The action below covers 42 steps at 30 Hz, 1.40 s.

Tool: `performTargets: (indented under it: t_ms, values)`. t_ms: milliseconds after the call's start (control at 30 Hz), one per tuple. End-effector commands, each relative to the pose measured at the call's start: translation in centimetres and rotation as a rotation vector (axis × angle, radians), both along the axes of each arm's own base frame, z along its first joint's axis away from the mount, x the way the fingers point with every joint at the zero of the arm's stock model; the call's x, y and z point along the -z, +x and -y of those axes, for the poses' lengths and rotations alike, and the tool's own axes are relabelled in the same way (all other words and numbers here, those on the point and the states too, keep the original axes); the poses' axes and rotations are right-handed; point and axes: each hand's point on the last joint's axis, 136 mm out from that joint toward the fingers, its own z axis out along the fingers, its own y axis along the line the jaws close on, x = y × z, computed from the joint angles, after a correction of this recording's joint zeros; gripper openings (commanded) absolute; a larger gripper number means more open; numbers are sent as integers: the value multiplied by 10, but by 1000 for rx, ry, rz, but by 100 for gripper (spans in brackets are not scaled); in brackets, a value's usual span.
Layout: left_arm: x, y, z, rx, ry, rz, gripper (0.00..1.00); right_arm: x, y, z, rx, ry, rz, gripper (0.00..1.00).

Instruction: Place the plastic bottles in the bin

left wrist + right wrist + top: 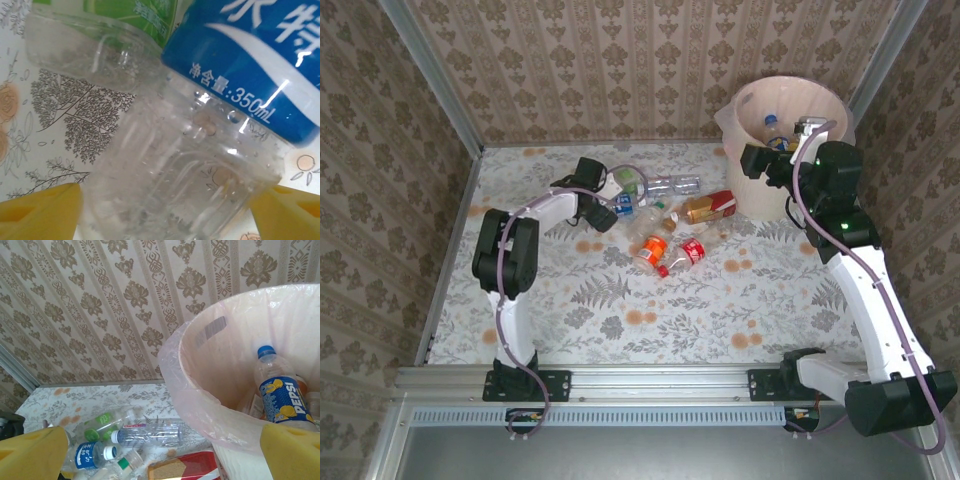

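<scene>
Currently, the left gripper (165,220) is low over the bottle cluster at upper centre of the top view. In its wrist view the yellow fingers (40,212) are spread either side of a clear blue-labelled bottle (200,150) marked 350mL. A sliver of gap shows at the lower-left finger; contact at the lower-right one is unclear. Not clamped, as far as visible. A green-labelled bottle (130,15) lies against the blue one at the top of the frame.

The right gripper (162,452) has its jaws wide with nothing between them, up at the rim of the bin (230,350) in the upper right of the top view. Inside the bin a Pepsi bottle (277,395) with a blue cap leans on the bag-lined wall.

On the floral tabletop (620,300), left of the bin, lie an orange-labelled bottle (655,250), a red-labelled bottle (690,252) and a clear bottle (670,185).
</scene>
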Motion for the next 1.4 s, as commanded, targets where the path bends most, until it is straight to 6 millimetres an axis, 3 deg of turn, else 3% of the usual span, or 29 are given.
performTargets:
  t_ms: [0, 167, 333, 633, 767, 933, 1100, 1300, 1367]
  values:
    - [2, 1, 7, 58, 32, 8, 83, 2, -8, 1, 13, 1, -12, 100]
    - [7, -4, 7, 44, 24, -12, 67, 12, -9, 2, 17, -3, -42, 100]
    - [-7, -12, 3, -6, -24, 3, 53, 23, -11, -4, -7, 23, -58, 100]
    - [-41, -29, 16, -61, -212, 24, 47, 27, -15, -25, -98, 109, -6, 100]
    - [-64, -37, 19, -100, -313, 52, 45, 28, -16, -32, -129, 133, 7, 100]
    - [-100, -52, 36, -156, -542, 40, 44, 38, -15, -42, -163, 191, 1, 100]
    - [-137, -73, 67, -187, -857, -23, 44, 54, -14, -60, -231, 282, -30, 100]
    - [-158, -95, 94, -175, -1102, -118, 47, 74, -16, -90, -369, 306, -60, 100]
    - [-160, -112, 113, -136, -1124, -179, 47, 79, -17, -98, -408, 315, -70, 100]
